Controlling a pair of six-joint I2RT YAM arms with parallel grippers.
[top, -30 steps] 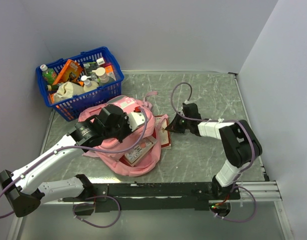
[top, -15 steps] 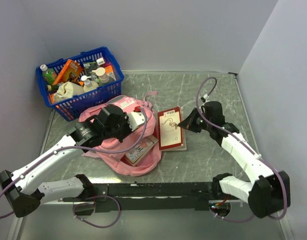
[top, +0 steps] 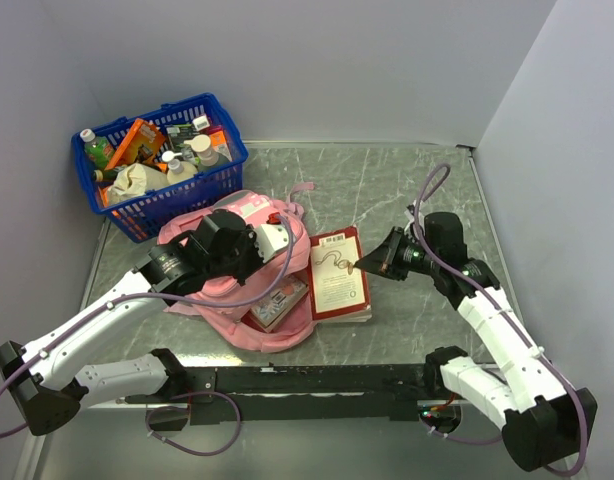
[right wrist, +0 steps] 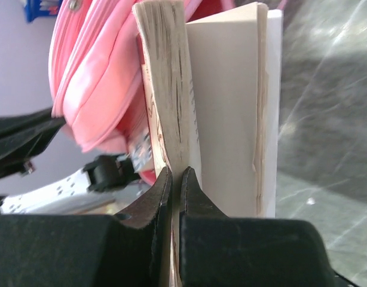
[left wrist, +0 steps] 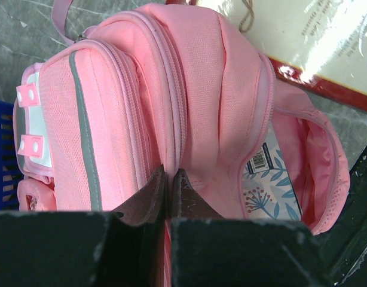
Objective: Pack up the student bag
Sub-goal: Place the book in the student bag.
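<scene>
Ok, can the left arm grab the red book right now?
Probably not yet. The left gripper is pinched shut on the student bag, so it is busy, and the right gripper grips the red book by its edge. The book does lie close by.

**Operator:** Specify the shell of the student bag (left wrist: 213, 89).

**Technician:** Pink woven cloth, matt and soft, creased along the stitched zip seams. The grey stripe (left wrist: 85, 143) is smoother, with a faint sheen. The white patches (left wrist: 34, 128) look smooth and non-woven.

**Operator:** And the book (top: 339, 275)?

**Technician:** The cover is red-edged card with a glossy finish, and it throws glare in the left wrist view. The page block (right wrist: 165, 89) is uncoated paper, matt, with rough, yellowish cut edges.

**Operator:** Surroundings?

**Technician:** The table top (top: 407, 180) is grey, marble-veined and smooth, with a low sheen. The basket (top: 172, 205) is blue moulded plastic with lattice walls, slightly glossy.
</scene>
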